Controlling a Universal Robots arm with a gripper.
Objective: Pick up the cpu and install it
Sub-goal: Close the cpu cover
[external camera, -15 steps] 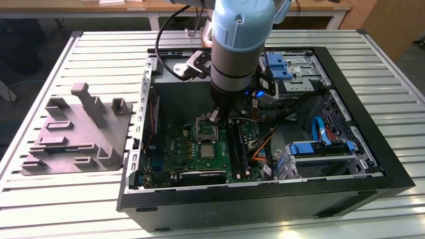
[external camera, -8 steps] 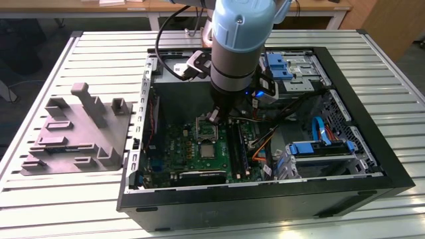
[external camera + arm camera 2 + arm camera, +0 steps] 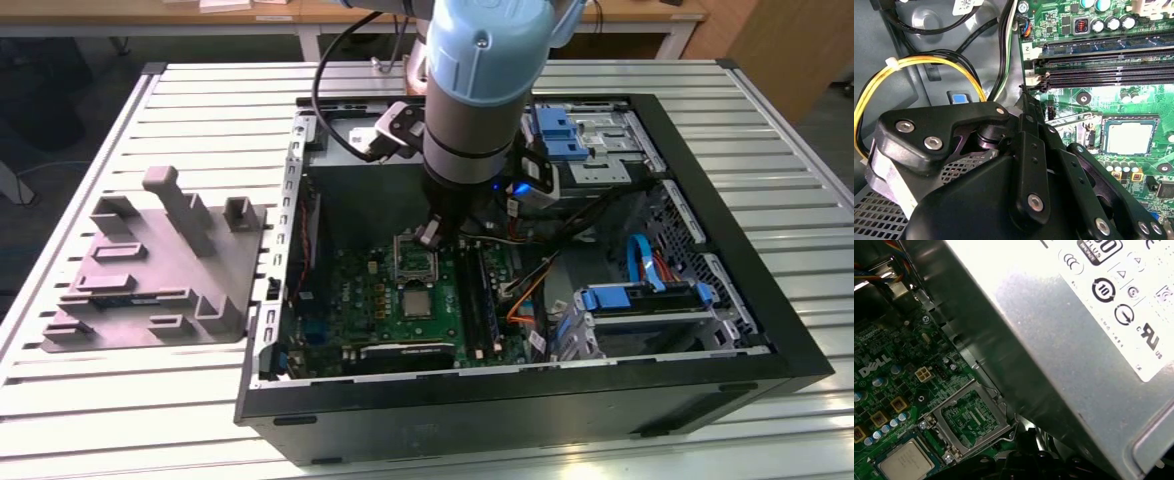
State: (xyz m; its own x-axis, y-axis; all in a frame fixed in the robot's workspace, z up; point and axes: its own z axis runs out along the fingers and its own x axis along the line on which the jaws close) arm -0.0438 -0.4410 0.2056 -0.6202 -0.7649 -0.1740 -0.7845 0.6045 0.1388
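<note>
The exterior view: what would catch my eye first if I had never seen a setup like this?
Probably the pale blue robot arm reaching down into an open computer case on a slatted table. Under it lies the green motherboard, with the silver cpu in its socket. A grey-purple fixture sits at the exterior view's left.

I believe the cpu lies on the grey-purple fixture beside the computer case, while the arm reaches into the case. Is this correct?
Not quite. The cpu lies inside the computer case, on the green motherboard, as the exterior view shows. The arm does reach into the case.
</note>
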